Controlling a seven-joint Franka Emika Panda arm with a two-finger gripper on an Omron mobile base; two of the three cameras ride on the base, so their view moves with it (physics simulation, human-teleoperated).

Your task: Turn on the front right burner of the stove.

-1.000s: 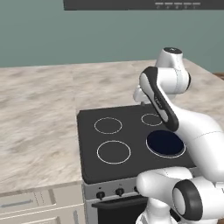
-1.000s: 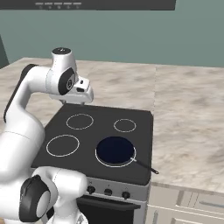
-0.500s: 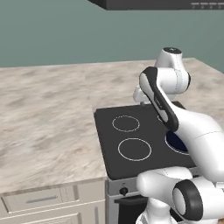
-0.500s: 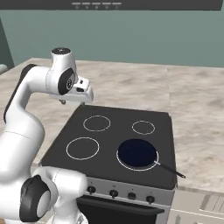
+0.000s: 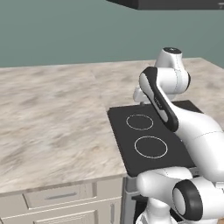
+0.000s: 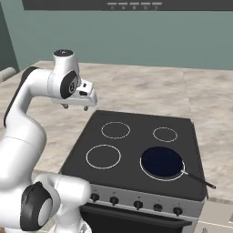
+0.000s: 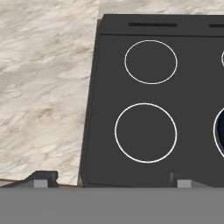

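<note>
The stove [image 6: 136,123] has a flat black glass cooktop with four rings and a grey front panel [image 6: 123,195] carrying a row of small black knobs [image 6: 158,207]. A dark blue pan [image 6: 161,162] sits on the front right burner, its thin handle pointing right. My gripper [image 6: 75,106] hangs open and empty above the cooktop's front left corner, well away from the knobs. In the hand view the two fingertips [image 7: 41,179] stand wide apart, the left one over the counter and the right one over the cooktop [image 7: 197,92], and the pan's edge [image 7: 221,131] shows at the right. In the left base view my arm hides the right half of the cooktop [image 5: 127,144].
Marble counter [image 5: 52,113] runs left of the stove and also lies to its right [image 6: 214,118]. White drawers [image 5: 57,197] sit under the left counter. A dark range hood [image 6: 132,4] hangs overhead against the teal wall.
The whole scene has slid rightward in both base views, so the base has driven left. The arm keeps the same pose and the gripper stays open.
</note>
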